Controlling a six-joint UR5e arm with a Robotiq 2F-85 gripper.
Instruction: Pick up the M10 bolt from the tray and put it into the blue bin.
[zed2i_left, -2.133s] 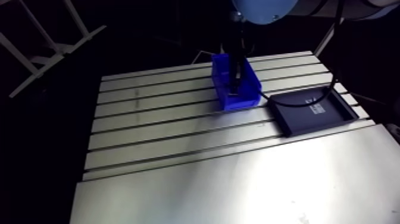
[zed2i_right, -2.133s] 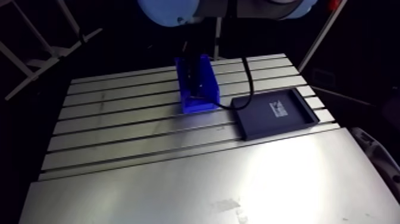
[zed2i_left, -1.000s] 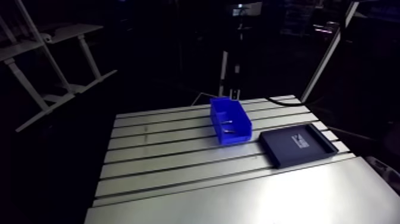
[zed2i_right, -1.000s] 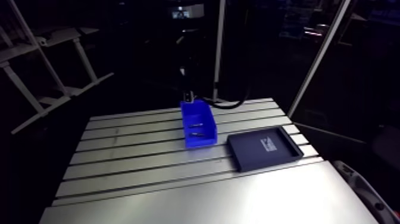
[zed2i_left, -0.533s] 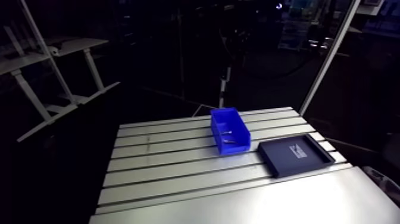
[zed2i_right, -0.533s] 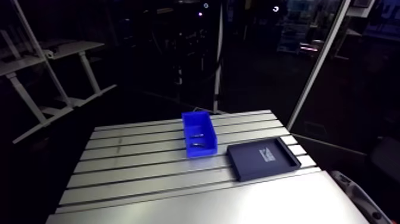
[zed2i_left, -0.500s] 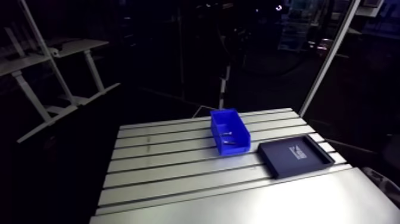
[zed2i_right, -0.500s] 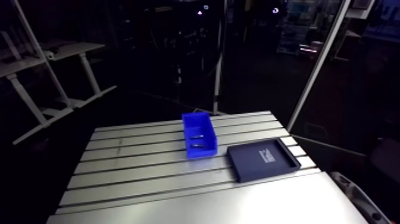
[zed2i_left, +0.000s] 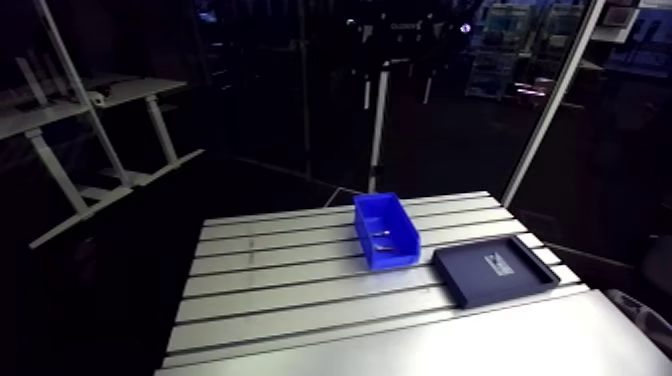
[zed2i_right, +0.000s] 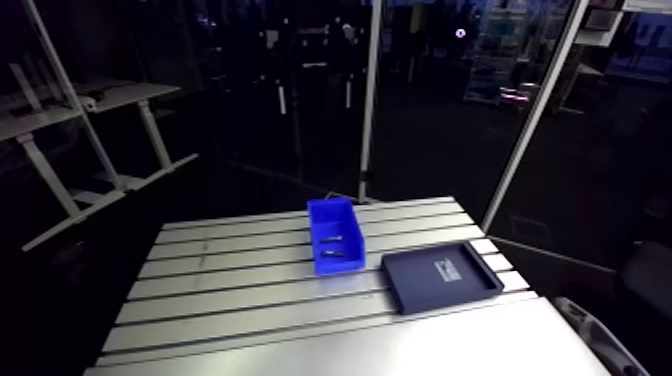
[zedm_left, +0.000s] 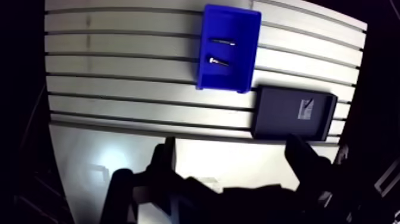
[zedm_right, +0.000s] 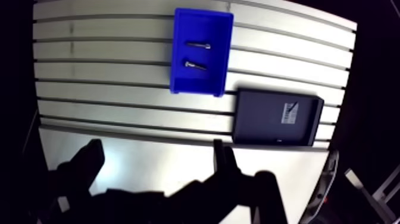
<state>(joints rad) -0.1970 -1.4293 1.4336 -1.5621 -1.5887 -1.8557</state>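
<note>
Bin and tray at your table's far right

You find the bin (zed2i_left: 385, 231) on the table (zed2i_left: 280, 300) near its far edge, the far bolt (zedm_left: 222, 42) and near bolt (zedm_left: 218, 61) lying apart inside; the tray (zed2i_left: 495, 272) sits just beside its near corner, toward the right edge.

I see the blue bin (zedm_left: 229, 80) standing upright on the worktop (zedm_left: 119, 89), oblong and open on top. One small silvery bolt (zedm_left: 221, 42) lies flat on its floor. A second bolt (zedm_left: 217, 61) lies flat near it, roughly parallel but not touching, and both point across the bin's length. I cannot tell which is the M10. The dark, shallow tray (zedm_left: 277, 116) sits flat just beside one corner of the bin, with a pale label (zedm_left: 306, 110) on its floor.
</note>
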